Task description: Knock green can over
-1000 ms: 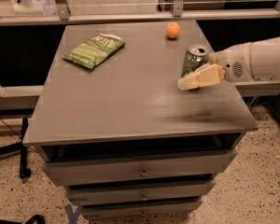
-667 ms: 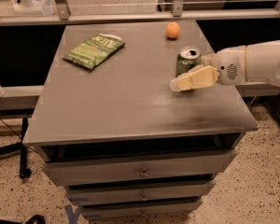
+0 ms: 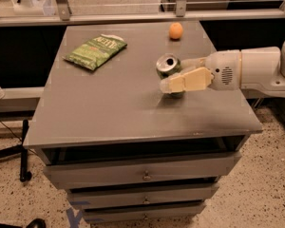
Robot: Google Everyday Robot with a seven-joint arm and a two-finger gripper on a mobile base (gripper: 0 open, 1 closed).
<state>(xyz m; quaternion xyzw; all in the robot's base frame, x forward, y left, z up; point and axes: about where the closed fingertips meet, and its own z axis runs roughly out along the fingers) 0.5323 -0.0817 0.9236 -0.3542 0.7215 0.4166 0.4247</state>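
Leaning left with its silver top showing, green can [image 3: 167,64] stands on the right of the drawer cabinet top [image 3: 109,108], near an orange [image 3: 175,31]. Gripper [image 3: 179,80] lies across its lower body, probably shoving it over. The gripper is wide open.

A grey table [image 3: 109,118] with three drawers [image 3: 142,172] stands on a speckled floor [image 3: 256,194]. The tool [image 3: 172,76] is over the table's right side. A green chip bag [image 3: 95,51] lies flat well beyond the tool's tip. A small orange [image 3: 175,31] sits near the tool, by the back edge.
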